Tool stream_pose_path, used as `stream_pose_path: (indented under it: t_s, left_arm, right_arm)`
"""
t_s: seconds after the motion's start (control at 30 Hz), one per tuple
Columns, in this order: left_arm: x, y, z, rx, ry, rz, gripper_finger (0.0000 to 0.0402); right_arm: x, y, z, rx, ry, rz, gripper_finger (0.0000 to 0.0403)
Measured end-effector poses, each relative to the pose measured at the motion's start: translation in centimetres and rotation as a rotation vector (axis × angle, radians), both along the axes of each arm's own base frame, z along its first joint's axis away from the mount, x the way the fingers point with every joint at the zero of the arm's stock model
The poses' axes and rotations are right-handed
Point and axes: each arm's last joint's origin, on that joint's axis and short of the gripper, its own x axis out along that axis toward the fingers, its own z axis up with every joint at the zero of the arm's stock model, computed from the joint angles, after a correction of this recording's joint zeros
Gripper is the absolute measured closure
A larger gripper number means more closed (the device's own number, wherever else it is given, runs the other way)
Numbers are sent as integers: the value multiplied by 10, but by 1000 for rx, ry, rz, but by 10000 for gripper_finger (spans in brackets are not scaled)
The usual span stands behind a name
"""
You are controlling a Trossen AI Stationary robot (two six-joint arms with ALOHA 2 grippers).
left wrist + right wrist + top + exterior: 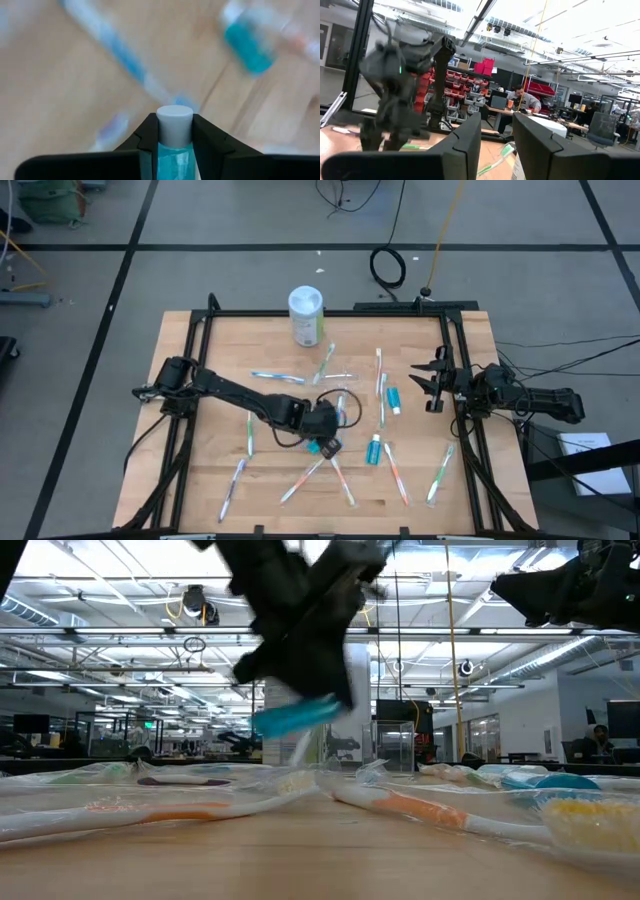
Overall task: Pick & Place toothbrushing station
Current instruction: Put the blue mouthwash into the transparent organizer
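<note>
Left pincer (174, 137) clamps a teal toothpaste tube (174, 150) near its white cap, above the surface (200, 430); gripped so near its end, it may slip. Right pincer (432, 385) waits, released.

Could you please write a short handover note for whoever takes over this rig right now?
Left gripper: shut on a small teal toothpaste tube with a white cap, lifted off the table near its middle.
Right gripper: waiting at the table's right edge, fingers apart, holding nothing.
Things: thin pastel-handled toothbrushes lie scattered over the wooden table; two more teal tubes lie right of centre. A white canister with a green label stands at the back.
Done: one tube picked up.
Left: place it, then gather the remaining tubes and brushes.
</note>
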Motion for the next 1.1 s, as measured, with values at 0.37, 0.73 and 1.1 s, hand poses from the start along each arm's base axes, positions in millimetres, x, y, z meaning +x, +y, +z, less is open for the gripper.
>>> stream_pose_path:
  t_s: [0.37,0.73,1.1]
  left_arm:
    - [37,56,61,622,-406,348,307]
    - [12,88,-9,641,-527,624,318]
    - [-7,76,-56,798,-562,612,320]
  right_arm:
    - [0,0,1,1,-10,1,298]
    - [0,0,1,11,-11,4,298]
    - [0,0,1,-2,-14,-1,298]
